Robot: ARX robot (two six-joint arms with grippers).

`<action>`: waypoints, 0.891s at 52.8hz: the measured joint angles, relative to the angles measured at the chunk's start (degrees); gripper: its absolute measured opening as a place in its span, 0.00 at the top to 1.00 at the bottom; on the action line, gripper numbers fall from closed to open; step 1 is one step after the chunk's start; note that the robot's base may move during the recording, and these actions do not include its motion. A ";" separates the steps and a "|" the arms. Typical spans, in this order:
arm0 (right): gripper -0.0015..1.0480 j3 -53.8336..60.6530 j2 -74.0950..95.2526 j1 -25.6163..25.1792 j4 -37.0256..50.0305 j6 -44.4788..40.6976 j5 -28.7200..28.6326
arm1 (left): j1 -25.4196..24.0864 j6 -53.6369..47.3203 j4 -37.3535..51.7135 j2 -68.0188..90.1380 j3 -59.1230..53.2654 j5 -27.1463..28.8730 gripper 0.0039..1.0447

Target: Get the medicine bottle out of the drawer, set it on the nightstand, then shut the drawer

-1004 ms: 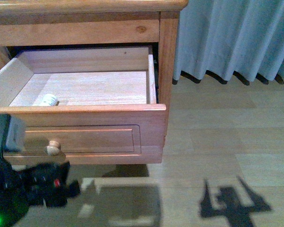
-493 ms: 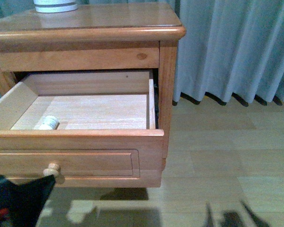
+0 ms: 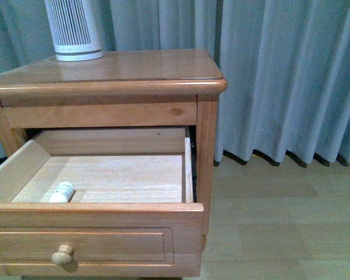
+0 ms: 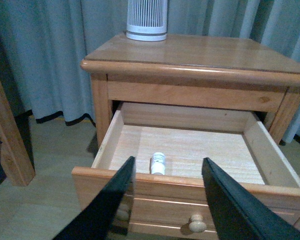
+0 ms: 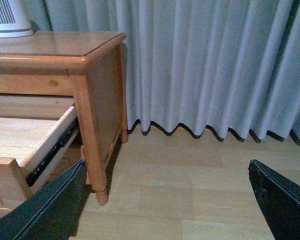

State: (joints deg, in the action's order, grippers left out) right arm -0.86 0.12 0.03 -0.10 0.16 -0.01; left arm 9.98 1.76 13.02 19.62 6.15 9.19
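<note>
Two empty tools gape wide: left tool (image 4: 168, 160), right tool (image 5: 166, 162). The medicine bottle (image 4: 158, 163) lies sideways in the drawer (image 4: 140, 181), just behind its front; a clumsy pinch may roll it away.

The nightstand (image 3: 134, 67) before me, honey-brown wood with a rounded-edge top slab, has its drawer (image 3: 116, 245) pulled well out, showing a knobbed framed-panel front and a pale bare-wood floor. The medicine bottle (image 3: 62, 192), small, white and white-capped, lies on its side on that floor, close behind the drawer's front wall and toward my left.
</note>
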 joint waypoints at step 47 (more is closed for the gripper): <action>0.07 0.00 0.02 -0.04 -0.04 0.00 -0.39 | -9.81 -1.14 -13.03 -19.26 -5.64 -9.03 0.97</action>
State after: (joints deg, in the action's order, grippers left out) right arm -0.86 0.14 -0.01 -0.14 0.16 -0.40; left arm 0.16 0.62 -0.01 0.36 0.51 0.16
